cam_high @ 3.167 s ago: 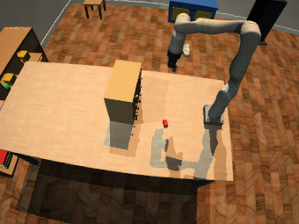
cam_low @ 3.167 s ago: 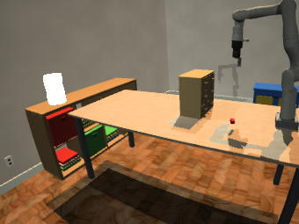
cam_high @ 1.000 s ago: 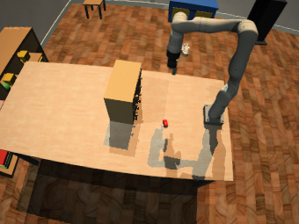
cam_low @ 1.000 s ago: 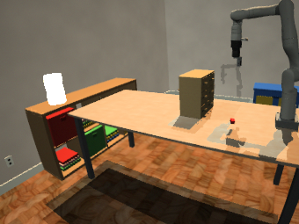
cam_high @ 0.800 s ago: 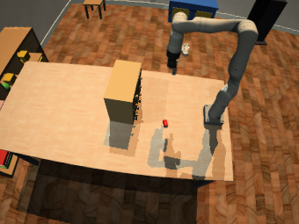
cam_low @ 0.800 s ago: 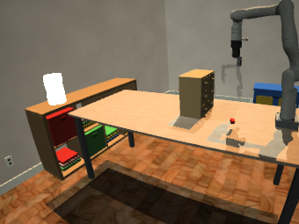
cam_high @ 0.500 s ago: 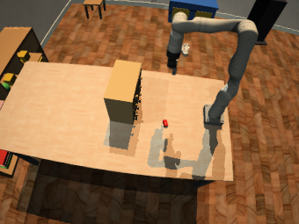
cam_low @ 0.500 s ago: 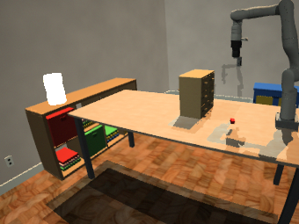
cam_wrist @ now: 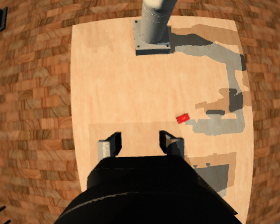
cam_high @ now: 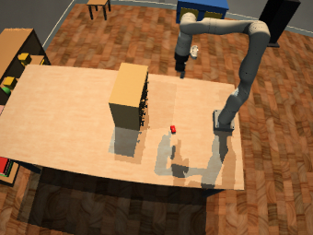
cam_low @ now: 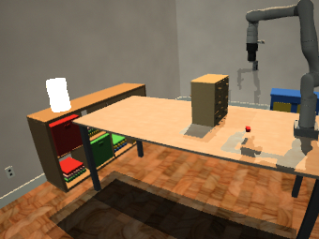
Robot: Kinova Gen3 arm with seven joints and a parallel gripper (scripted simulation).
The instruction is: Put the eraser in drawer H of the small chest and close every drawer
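A small red block, the eraser [cam_high: 173,129] [cam_low: 248,128] [cam_wrist: 183,118], lies on the table between the chest and the arm's base. The small chest [cam_high: 129,86] [cam_low: 204,101] stands upright on the table. Its drawer front, with dark handles, faces the arm's base side. No drawer is seen standing out, but the front shows only at a steep angle. The letters on the drawers, H among them, cannot be read. My gripper [cam_high: 182,76] [cam_low: 255,67] [cam_wrist: 140,139] is open and empty, pointing down high above the table, well away from the eraser.
The table [cam_high: 60,109] [cam_low: 141,117] [cam_wrist: 110,85] carries the arm's base [cam_high: 224,121] [cam_low: 306,128] [cam_wrist: 152,45] near one end. The chest is the tall obstacle beside the eraser. A low bookshelf [cam_low: 42,148] stands past the table's other end. Shadows of arm and chest lie on the table.
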